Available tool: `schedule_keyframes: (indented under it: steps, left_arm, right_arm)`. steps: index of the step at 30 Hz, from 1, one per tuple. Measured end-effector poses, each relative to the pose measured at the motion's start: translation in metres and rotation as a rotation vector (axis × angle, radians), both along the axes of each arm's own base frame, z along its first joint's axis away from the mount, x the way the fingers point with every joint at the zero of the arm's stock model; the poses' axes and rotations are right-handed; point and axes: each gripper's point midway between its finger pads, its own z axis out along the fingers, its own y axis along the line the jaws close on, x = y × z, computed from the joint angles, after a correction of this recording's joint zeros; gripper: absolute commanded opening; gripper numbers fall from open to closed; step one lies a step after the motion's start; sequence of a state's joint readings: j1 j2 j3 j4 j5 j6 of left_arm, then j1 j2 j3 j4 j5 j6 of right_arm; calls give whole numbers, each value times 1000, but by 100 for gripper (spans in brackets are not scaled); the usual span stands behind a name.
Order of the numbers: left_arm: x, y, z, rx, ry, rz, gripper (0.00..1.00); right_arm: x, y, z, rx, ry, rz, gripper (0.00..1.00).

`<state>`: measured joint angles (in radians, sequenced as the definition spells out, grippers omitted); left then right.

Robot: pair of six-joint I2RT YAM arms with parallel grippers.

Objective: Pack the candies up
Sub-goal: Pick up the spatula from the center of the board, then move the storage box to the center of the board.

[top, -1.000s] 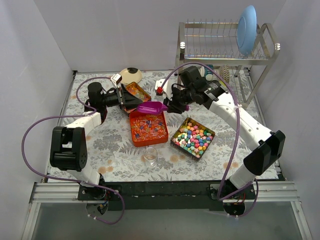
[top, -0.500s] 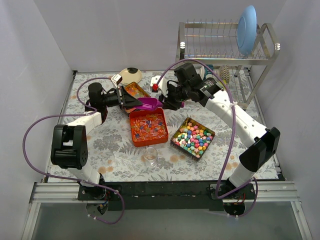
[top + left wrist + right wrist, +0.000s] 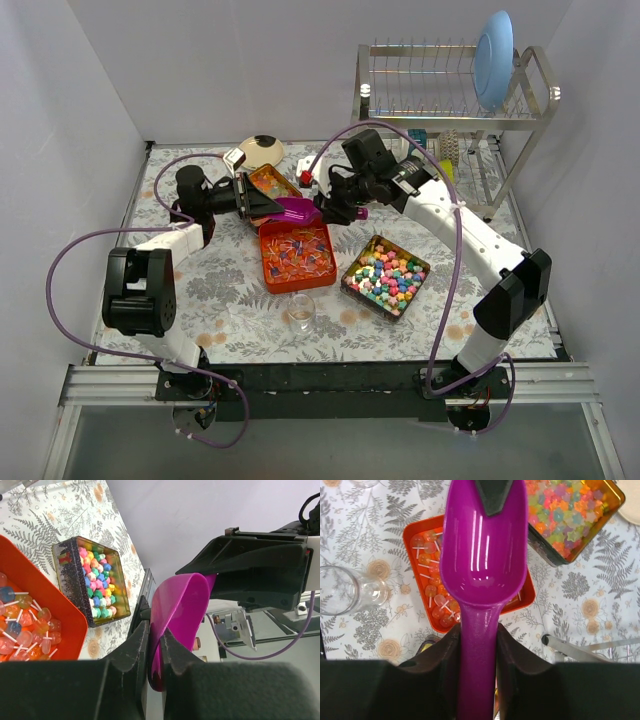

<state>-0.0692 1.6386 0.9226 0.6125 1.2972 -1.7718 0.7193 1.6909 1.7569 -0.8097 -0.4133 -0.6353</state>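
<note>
The right wrist view shows the right fingers (image 3: 447,660) clamping the scoop (image 3: 485,555) handle. The left wrist view shows the left fingers (image 3: 131,652) pinching its rim. The candies (image 3: 97,580) lie in trays (image 3: 70,625) below, untouched.

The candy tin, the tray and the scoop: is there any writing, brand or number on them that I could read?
None can be read.
The dark tin has a small red and green mark on its side wall, too small and blurred to read.
The purple scoop and the orange tray show no lettering.
</note>
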Motion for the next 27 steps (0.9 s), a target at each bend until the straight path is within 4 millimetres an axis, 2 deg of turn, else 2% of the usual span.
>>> schedule_keyframes:
  steps: [1,3,4,6,8,9,12,13,17,21,24,27]
  left_arm:
    - [0,0,-2,1,5,0,0]
    - [1,0,-3,3,11,3,0]
    - [1,0,-4,4,12,4,0]
    - [1,0,-4,4,11,4,1]
    - [1,0,-5,6,8,4,23]
    - [2,0,-5,7,8,4,41]
    - [4,1,-5,25,-12,0,53]
    - [8,1,-4,36,-23,7,55]
    - [22,5,-4,102,-113,40,57]
    - [22,9,-21,168,-130,60,53]
    - [19,12,-38,217,-123,75,52]
    - [14,15,-51,264,-126,84,54]
  right_arm:
    - [1,0,-1,-4,0,-7,18]
    - [2,0,-2,-3,8,-11,13]
    - [2,0,-3,-3,10,-8,6]
    - [2,0,-3,-5,8,-4,1]
    - [2,-1,-3,-7,2,2,1]
    - [2,-1,-4,-9,-1,7,1]
    - [2,-9,-9,-27,-1,19,1]
    - [0,-14,-13,-40,7,21,1]
    - [0,-54,-23,-126,21,14,1]
    - [-2,-106,-20,-239,-36,9,1]
    - [-16,-137,-17,-337,-78,28,1]
    - [-28,-161,-20,-428,-97,44,1]
